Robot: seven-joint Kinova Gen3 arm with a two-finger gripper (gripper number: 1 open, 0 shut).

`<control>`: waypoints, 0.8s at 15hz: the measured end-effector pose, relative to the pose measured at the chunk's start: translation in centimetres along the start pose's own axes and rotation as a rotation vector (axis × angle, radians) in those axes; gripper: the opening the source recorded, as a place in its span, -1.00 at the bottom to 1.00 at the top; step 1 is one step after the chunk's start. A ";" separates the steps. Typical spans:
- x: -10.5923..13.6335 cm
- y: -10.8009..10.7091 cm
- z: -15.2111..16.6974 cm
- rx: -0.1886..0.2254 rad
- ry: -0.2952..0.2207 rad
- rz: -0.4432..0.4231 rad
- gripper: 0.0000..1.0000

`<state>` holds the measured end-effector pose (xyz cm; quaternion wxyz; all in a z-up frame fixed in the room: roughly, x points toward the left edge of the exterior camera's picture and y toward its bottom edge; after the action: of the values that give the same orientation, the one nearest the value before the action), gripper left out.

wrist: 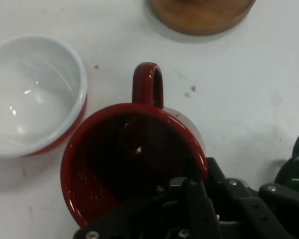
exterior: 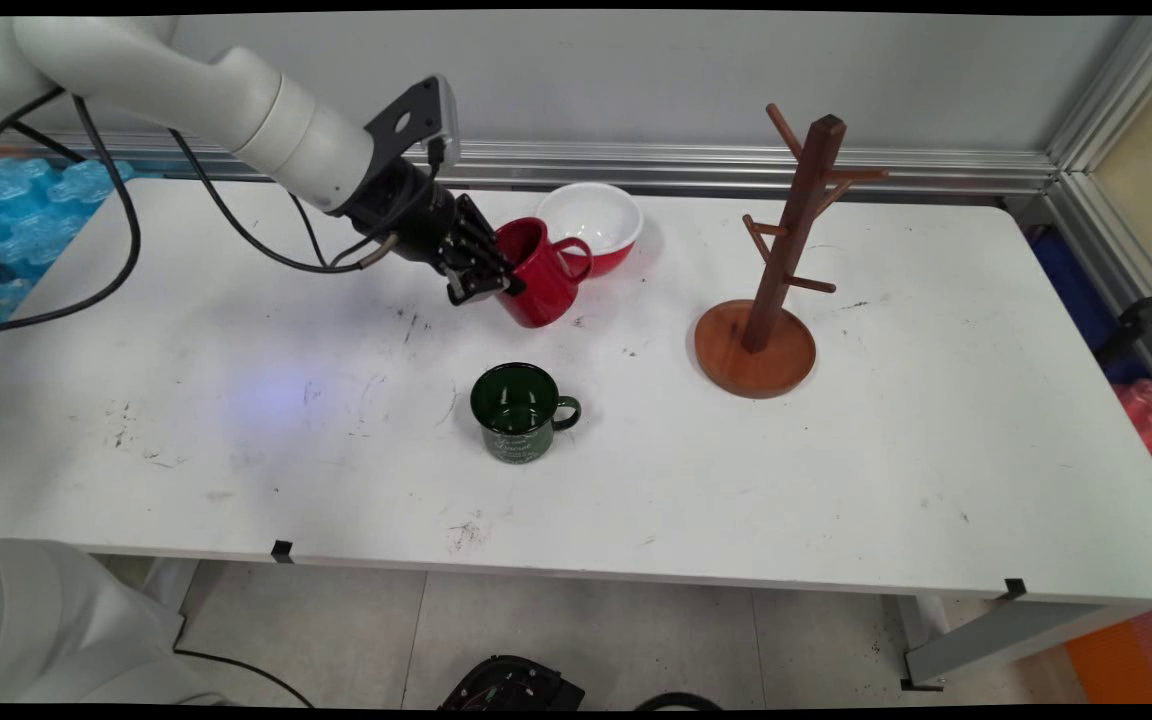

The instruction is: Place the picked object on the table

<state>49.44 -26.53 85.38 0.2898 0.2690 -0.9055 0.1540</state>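
White table – two mugs, one bowl, one wooden rack; claw clamped on tilted red mug's rim.

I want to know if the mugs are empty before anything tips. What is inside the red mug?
The gripper is clamped on the red mug, which is tilted. In the hand view one finger reaches inside over the rim; the interior looks dark and empty, though the finger covers part.
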 end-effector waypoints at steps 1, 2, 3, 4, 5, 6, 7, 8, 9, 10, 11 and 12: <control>-0.2 0.0 0.1 0.000 -0.005 0.002 -1.00; -0.5 0.0 0.2 -0.001 -0.011 0.003 -1.00; -0.7 0.0 0.3 -0.002 -0.017 0.005 -1.00; -0.9 0.0 0.4 -0.003 -0.022 0.007 -1.00; -1.1 0.0 0.4 -0.004 -0.026 0.008 -1.00; -1.3 0.1 0.5 -0.005 -0.031 0.009 -1.00; -1.5 0.1 0.6 -0.007 -0.036 0.011 -1.00; -1.7 0.1 0.7 -0.009 -0.040 0.012 -1.00; -1.8 0.1 0.8 -0.010 -0.043 0.013 -1.00; -1.9 0.1 0.8 -0.011 -0.046 0.014 -1.00; -2.0 0.1 0.9 -0.012 -0.048 0.014 -1.00; -2.1 0.1 1.0 -0.014 -0.052 0.015 -1.00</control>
<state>50.39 -25.99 83.29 0.2670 0.2640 -0.9157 0.1430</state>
